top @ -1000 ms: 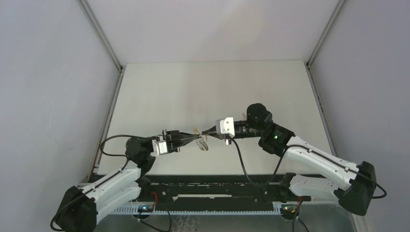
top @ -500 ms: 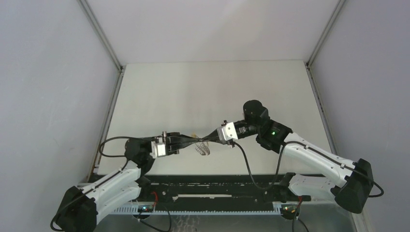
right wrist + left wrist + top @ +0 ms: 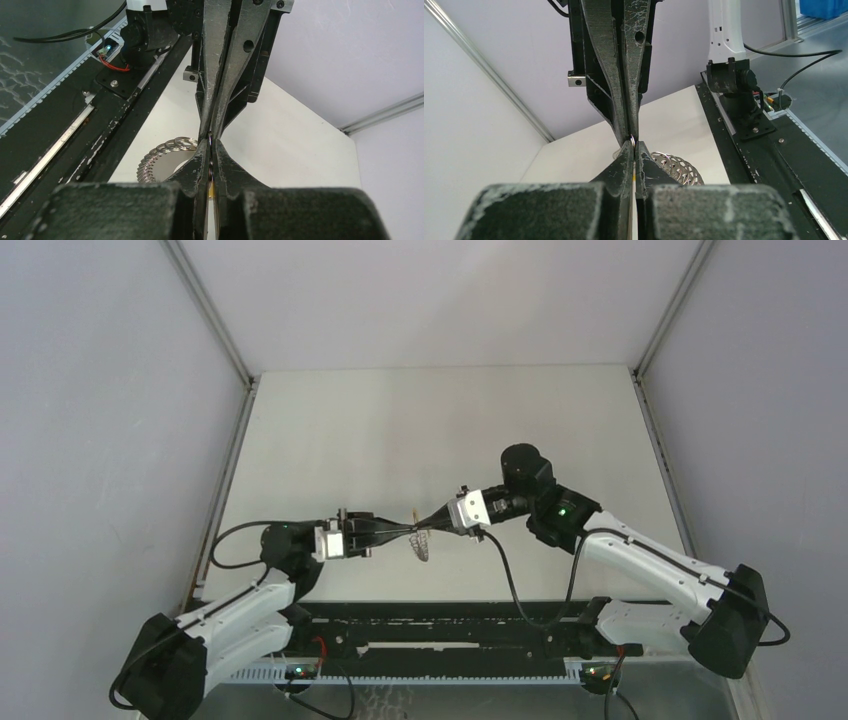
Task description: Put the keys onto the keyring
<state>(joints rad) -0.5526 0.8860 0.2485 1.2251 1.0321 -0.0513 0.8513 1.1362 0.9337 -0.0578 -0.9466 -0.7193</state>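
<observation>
Both the left pincer point(image 3: 403, 531) and right pincer point(image 3: 428, 527), reaching inward, pressed together, meet at the keyring point(image 3: 422, 546).

The flat tabletop point(image 3: 400, 430) is off-white, set between pale lilac-grey walls point(image 3: 100, 440) and silver metal frame rails point(image 3: 210, 315). The left arm point(image 3: 235, 615) and right arm point(image 3: 650, 560) are white with black joints. A small green light point(image 3: 563, 509) glows on the right one. The left gripper point(image 3: 407, 531) and right gripper point(image 3: 421, 528) are matt black, scuffed whitish along the fingers, with yellow glinting in each slit. The round grey metal keyring point(image 3: 676, 169) is shiny silver, patterned with rows of small loops.
</observation>
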